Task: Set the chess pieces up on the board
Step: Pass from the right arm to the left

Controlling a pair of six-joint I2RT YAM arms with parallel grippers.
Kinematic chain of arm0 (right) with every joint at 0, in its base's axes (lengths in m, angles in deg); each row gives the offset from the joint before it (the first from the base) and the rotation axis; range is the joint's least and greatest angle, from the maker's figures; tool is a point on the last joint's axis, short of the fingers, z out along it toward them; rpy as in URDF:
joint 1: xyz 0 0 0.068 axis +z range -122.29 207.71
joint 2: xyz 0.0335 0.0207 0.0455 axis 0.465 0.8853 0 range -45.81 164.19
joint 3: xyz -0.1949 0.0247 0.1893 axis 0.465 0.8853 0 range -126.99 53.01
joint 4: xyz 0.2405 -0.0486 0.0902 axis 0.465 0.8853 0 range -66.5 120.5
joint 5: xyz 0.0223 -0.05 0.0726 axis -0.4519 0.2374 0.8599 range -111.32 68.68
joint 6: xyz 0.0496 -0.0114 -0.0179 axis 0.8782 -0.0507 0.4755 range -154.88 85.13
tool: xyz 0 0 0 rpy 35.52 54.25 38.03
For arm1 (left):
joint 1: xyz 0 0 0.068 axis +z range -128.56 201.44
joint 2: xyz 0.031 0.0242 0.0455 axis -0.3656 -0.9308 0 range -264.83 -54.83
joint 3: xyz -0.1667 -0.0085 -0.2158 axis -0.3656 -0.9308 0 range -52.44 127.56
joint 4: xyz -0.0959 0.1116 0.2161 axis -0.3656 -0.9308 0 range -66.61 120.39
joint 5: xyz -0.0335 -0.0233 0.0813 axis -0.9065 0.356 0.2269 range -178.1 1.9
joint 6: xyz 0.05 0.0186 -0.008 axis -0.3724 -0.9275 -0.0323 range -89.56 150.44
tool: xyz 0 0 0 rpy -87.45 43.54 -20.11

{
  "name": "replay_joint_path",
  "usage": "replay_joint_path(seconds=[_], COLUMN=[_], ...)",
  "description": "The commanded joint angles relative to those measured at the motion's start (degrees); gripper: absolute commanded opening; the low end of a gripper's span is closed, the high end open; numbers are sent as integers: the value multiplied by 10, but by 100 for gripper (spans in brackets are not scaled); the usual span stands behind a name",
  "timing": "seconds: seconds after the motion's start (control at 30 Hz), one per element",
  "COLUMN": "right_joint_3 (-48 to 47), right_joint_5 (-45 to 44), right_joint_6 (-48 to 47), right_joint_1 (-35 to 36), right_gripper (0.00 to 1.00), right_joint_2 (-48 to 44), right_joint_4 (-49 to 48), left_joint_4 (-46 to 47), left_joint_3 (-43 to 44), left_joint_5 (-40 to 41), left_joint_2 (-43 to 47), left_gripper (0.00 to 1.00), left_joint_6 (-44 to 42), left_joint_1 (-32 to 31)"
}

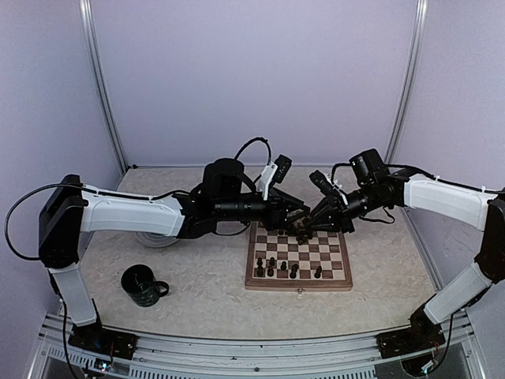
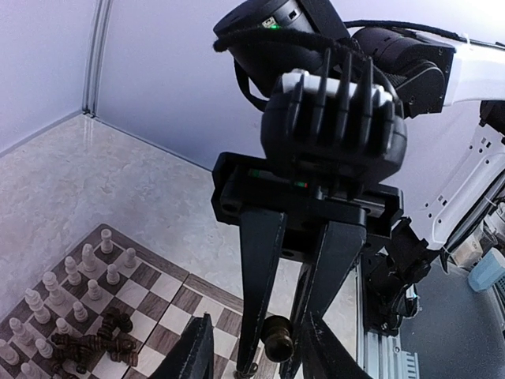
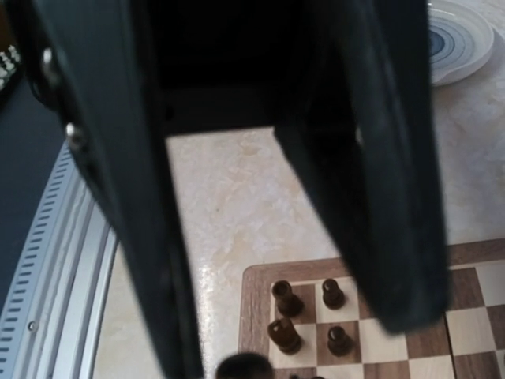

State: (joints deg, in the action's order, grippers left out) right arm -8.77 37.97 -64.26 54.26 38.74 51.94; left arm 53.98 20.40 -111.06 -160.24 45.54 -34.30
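Both grippers meet over the far edge of the board [image 1: 298,278]. My right gripper [image 1: 310,229] points mostly sideways and is shut on a dark chess piece [image 2: 278,338], seen in the left wrist view between its two fingers [image 2: 260,292]. My left gripper [image 1: 296,223] is open, its own fingers [image 2: 193,351] standing outside the right gripper's fingers and not touching the piece. Cream pieces [image 2: 79,284] stand in rows on the board, and a heap of dark pieces [image 2: 95,346] lies beside them. Several dark pieces [image 3: 286,298] stand upright at a board corner [image 3: 254,308].
A dark mug [image 1: 144,284] stands at the near left of the table. A grey swirl-patterned plate [image 3: 458,39] lies left of the board, mostly under the left arm [image 1: 134,213]. The metal rail [image 1: 252,347] runs along the near edge.
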Motion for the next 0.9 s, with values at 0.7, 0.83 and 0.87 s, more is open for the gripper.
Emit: replay_joint_path(seconds=[0.7,0.83,0.87], right_joint_3=[-4,1,6], right_joint_5=[-6,-30,-39], right_joint_6=[2,-4,-5], right_joint_1=[-10,-13,-17], right_gripper=[5,19,25], right_joint_2=[-4,-12,-18], right_joint_4=[-16,-11,-10], left_joint_4=[-69,-79,-86], left_joint_3=[58,61,61], left_joint_5=[-39,-29,-24], left_joint_2=[-37,-34,-33], left_gripper=[11,6,6], left_joint_6=[-7,-11,-14], left_joint_1=[-6,-5,-5])
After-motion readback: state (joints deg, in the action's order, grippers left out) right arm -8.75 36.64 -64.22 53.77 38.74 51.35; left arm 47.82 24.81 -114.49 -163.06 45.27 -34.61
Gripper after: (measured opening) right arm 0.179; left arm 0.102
